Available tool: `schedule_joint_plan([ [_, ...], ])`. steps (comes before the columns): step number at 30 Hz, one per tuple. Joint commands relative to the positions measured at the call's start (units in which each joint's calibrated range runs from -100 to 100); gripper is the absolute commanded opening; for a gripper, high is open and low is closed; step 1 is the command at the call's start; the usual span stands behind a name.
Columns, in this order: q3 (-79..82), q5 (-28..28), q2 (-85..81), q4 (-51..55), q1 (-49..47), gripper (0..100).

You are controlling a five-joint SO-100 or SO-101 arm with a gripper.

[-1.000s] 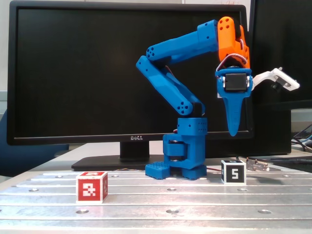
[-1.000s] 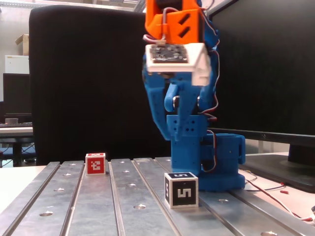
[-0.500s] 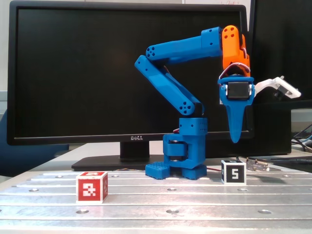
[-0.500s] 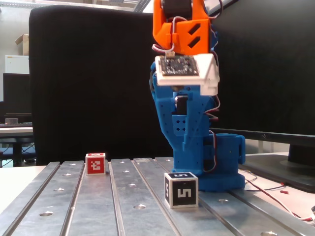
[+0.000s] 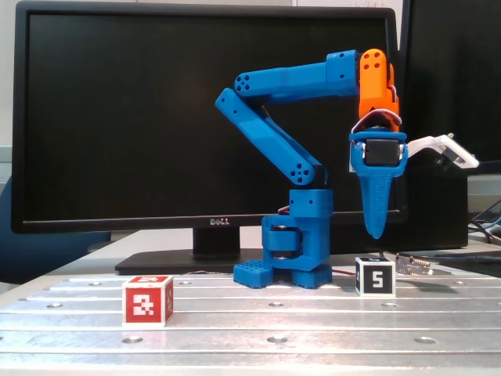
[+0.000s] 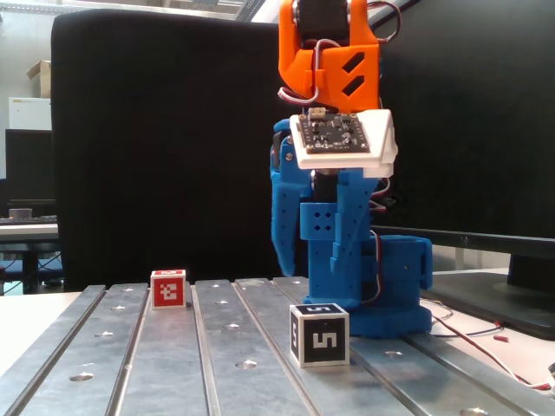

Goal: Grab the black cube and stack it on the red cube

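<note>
Grooved metal worktop [image 5: 313,321] before a dark Dell monitor [image 5: 156,117]: arm poised over the black cube.

Pointing down, the tool [image 5: 376,229] hangs in the air above the black cube [image 5: 375,276], clear of it with a visible gap, and holds nothing. In a fixed view from the side only one blue finger [image 5: 378,196] shows edge-on; in the other fixed view the tool [image 6: 299,260] seems parted with one finger [image 6: 282,221] at left, but how wide I cannot tell. The black cube [image 6: 319,334] rests on the worktop [image 6: 173,364] just in front of the blue arm base [image 6: 390,286]. The red cube [image 5: 147,300] sits well apart, far left in that side view, and farther back left in the other [image 6: 168,289].
</note>
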Motion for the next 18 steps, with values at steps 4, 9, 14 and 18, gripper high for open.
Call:
schedule_joint_plan([
  [4,0.0,-0.1,-1.0,0.2,-1.2,24],
  [9,2.3,-0.1,-1.0,-0.7,-2.0,24],
  [14,3.4,-0.2,-1.0,-1.1,-3.0,24],
  [18,4.9,-1.0,-0.9,-2.4,-4.6,24],
])
